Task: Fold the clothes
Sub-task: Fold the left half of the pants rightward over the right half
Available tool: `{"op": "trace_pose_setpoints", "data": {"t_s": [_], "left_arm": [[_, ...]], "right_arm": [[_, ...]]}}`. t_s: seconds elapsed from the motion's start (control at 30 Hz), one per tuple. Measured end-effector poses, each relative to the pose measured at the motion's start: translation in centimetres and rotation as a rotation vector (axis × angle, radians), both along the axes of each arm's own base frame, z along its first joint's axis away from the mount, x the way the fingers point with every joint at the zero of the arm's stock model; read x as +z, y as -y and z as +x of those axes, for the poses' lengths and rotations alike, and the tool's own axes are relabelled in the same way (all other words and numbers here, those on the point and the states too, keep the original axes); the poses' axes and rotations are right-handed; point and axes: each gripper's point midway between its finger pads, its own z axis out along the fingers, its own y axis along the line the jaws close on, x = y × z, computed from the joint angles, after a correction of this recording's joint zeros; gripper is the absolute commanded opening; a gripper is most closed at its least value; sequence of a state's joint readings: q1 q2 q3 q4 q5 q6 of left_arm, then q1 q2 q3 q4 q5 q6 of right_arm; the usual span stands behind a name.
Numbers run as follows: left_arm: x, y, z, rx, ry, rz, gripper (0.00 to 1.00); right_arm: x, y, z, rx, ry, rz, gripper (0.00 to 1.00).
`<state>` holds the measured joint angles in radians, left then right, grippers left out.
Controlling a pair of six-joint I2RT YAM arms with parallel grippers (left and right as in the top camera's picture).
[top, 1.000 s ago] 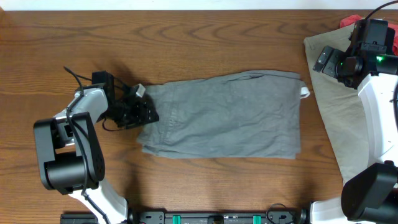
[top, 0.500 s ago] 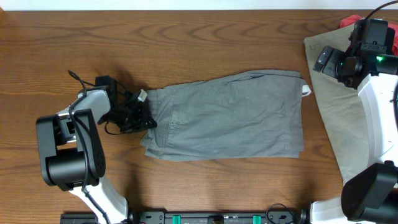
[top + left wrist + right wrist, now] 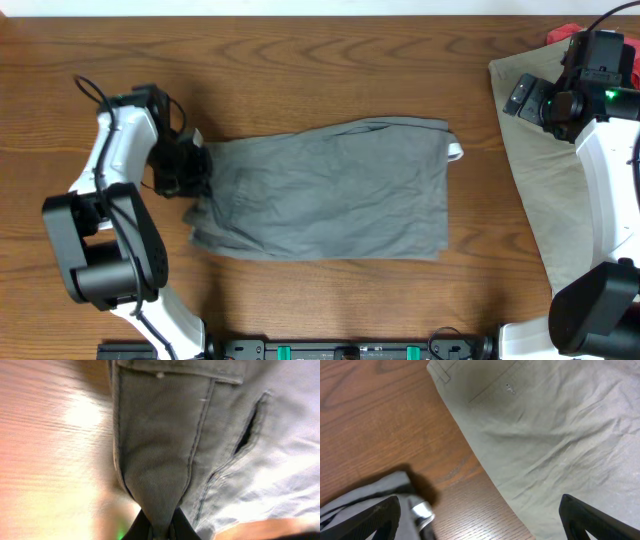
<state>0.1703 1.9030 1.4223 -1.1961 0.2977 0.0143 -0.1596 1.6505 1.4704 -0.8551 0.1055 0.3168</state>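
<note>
A brown wood-grain desk (image 3: 300, 70) is filling the overhead view. A pale strip (image 3: 300, 5) is showing along its far edge.

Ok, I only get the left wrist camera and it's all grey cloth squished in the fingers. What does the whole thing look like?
Observer: From overhead it's one grey garment spread flat across the middle of the table. The left gripper pinches its left end.
Operator: Where's the other arm?
Observer: Way over on the right side. The right gripper is open and holds nothing, above the edge of a beige cloth.
Operator: Is there more stuff to fold?
Observer: A bit of red cloth peeks out in the top right corner, behind the right arm.
</note>
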Motion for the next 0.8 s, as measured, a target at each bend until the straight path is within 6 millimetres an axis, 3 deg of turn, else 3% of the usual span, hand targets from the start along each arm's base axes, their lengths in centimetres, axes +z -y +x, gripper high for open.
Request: {"op": "trace_pose_setpoints", "data": {"t_s": [0.2,0.37,0.57,0.8], "left_arm": [[7.2,-0.8,1.1,0.008,0.099,0.063,0.06],[11.9,0.3,0.5,-0.031,0.168,0.087,0.06],[15.5,4.8,0.0,-0.137,0.291,0.09,0.06],[16.2,11.2,0.8,-0.241,0.386,0.055,0.06]], "right_arm": [[0.0,0.0,0.0,0.0,0.001,0.0,0.99],[0.0,0.0,0.0,0.0,0.0,0.0,0.99],[0.0,0.0,0.0,0.0,0.001,0.0,0.99],[0.0,0.0,0.0,0.0,0.0,0.0,0.99]]}}
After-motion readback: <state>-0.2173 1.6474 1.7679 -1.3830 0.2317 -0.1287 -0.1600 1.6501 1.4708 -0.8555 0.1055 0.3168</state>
